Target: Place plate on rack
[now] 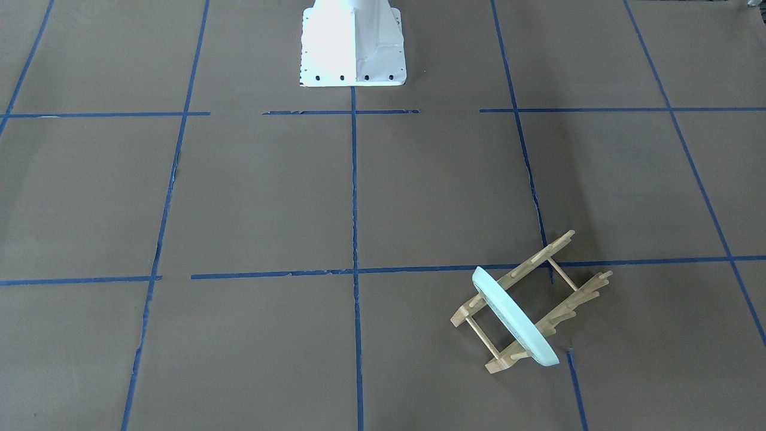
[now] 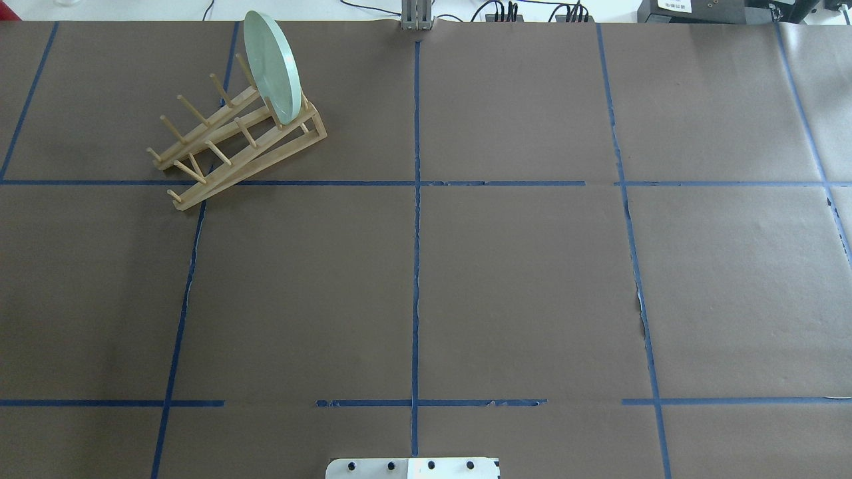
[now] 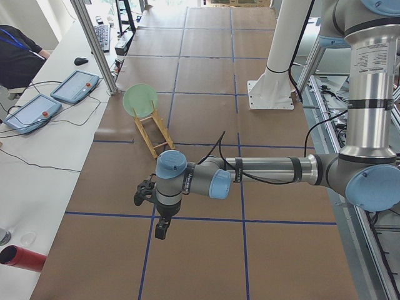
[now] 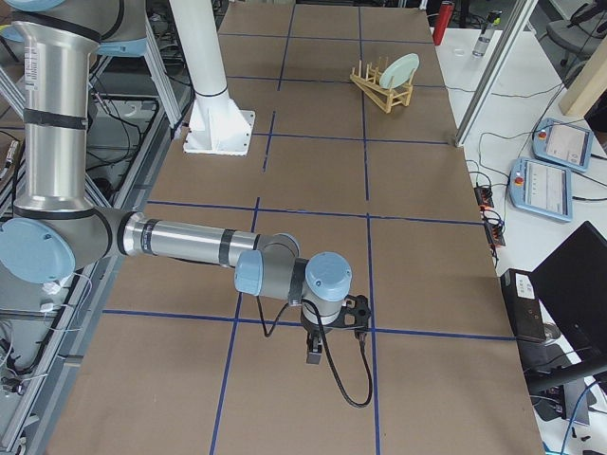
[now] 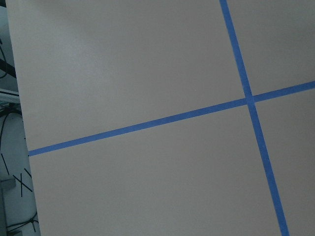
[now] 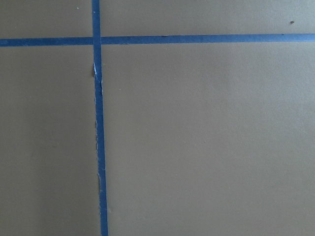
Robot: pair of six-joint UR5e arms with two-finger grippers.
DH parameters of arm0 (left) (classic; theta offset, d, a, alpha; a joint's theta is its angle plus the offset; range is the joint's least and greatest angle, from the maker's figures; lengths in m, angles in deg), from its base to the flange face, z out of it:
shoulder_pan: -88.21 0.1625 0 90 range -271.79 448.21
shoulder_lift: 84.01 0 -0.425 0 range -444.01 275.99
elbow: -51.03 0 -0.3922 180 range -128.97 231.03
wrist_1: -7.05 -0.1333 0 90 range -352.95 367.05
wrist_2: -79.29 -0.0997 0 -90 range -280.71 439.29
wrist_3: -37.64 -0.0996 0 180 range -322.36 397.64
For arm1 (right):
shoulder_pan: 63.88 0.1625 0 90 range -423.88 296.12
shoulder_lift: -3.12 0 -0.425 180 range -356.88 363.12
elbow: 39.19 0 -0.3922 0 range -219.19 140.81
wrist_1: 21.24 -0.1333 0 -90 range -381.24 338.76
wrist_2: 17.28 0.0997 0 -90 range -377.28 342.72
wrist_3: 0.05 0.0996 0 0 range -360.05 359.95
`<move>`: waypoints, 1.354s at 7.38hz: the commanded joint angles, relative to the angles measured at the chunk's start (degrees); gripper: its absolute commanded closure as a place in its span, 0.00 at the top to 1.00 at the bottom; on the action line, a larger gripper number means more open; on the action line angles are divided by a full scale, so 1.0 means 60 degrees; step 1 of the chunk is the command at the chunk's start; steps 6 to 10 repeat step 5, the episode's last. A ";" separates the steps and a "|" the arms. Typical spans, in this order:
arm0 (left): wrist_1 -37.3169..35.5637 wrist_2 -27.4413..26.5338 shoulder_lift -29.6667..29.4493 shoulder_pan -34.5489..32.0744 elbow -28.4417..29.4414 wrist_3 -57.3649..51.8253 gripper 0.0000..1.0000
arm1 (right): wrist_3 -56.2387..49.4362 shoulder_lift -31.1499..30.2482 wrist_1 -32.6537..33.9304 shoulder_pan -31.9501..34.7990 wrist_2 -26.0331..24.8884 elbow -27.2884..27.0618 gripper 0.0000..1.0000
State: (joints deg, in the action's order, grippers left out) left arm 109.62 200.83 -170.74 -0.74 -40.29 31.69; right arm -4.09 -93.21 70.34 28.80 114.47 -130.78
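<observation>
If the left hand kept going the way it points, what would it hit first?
Likely the brown table straight below the left hand, near a blue tape crossing; nothing else shows in between.

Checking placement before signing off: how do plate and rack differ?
The plate is a solid mint-green disc; the rack is an open light-wood frame of pegs. The plate stands on edge; the rack lies flat on the table. Shared: they touch, plate slotted at one end.
</observation>
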 commanded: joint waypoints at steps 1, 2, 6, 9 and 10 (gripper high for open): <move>0.0001 0.0003 -0.0003 0.0002 -0.0059 -0.0019 1.00 | 0.0000 0.0000 0.0000 -0.0006 0.0000 0.0002 1.00; 0.0001 0.0003 -0.0003 0.0002 -0.0059 -0.0019 1.00 | 0.0000 0.0000 0.0000 -0.0006 0.0000 -0.0013 1.00; 0.0044 0.0047 0.0012 -0.0013 -0.0176 -0.0019 1.00 | 0.0000 0.0000 0.0000 -0.0006 0.0000 0.0002 1.00; 0.0044 0.0047 0.0012 -0.0013 -0.0176 -0.0019 1.00 | 0.0000 0.0000 0.0000 -0.0006 0.0000 0.0002 1.00; 0.0044 0.0047 0.0012 -0.0013 -0.0176 -0.0019 1.00 | 0.0000 0.0000 0.0000 -0.0006 0.0000 0.0002 1.00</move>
